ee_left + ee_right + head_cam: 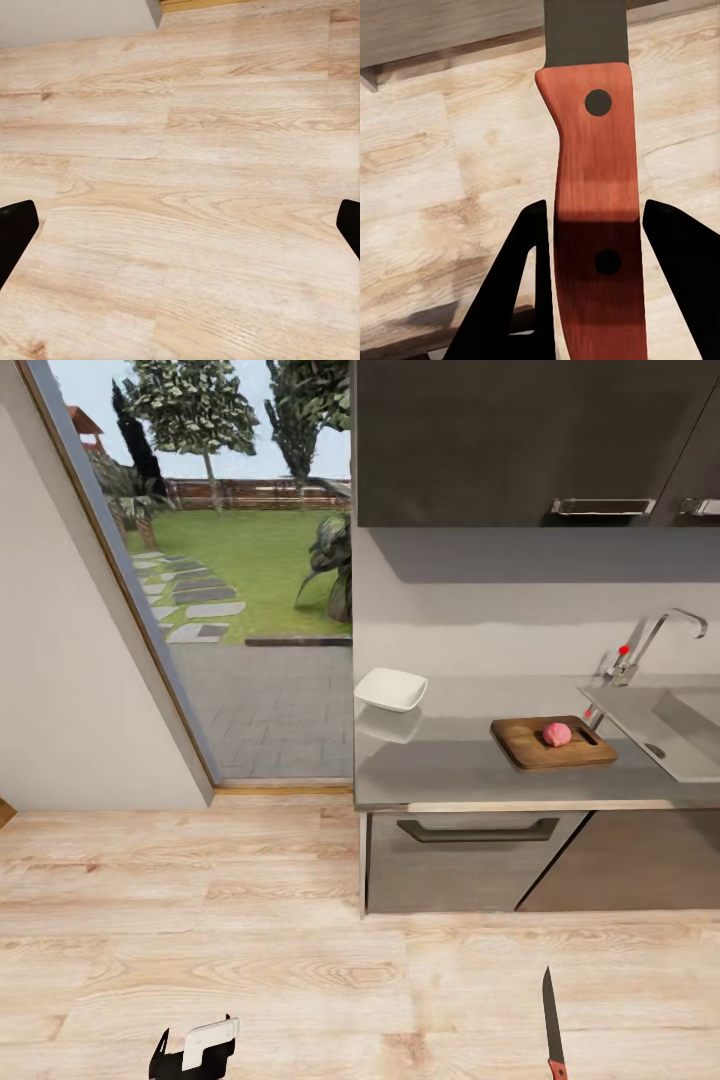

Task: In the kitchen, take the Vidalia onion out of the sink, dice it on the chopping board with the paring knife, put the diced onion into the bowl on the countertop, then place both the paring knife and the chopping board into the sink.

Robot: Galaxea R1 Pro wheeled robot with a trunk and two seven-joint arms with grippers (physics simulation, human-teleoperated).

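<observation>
2 grippers sit low over the floor: the left (180,225) spread and bare, the right (596,270) clamping the knife (553,1025). Ahead, the onion (557,735) rests on the board (553,743) by the counter's (450,770) front edge, beside the sink (665,725). Dicing comes next; it calls for driving closer first.

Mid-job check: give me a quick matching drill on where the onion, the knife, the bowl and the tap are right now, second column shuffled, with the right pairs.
Things:
1. Vidalia onion
2. paring knife
3. bowl
4. tap

Places:
A. at the countertop's left end, near the doorway
B. on the chopping board
C. at the back of the sink
D. between the right gripper's fingers, above the floor

Pairs: 1-B, 2-D, 3-A, 4-C
</observation>
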